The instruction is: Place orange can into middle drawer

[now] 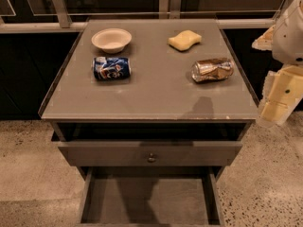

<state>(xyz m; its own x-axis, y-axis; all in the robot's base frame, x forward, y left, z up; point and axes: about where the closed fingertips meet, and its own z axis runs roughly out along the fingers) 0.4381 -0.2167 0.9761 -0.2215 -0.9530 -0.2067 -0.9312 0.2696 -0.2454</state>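
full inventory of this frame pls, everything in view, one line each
orange can: 1, silver with brownish-orange patches, on its side, right part of the cabinet top
blue-and-white can: 1, blue and white, on its side, left part of the top
bowl: 1, white, upright, back left of the top
sponge: 1, yellow, back right of the top
cabinet top: 1, grey, centre of view
drawer front: 1, grey with a small round knob, just under the top
middle drawer: 1, grey, pulled open, bottom of view
floor: speckled beige, both sides of the cabinet
arm: 1, white, right edge
gripper: 1, cream, right edge beside the top's front right corner, apart from the orange can
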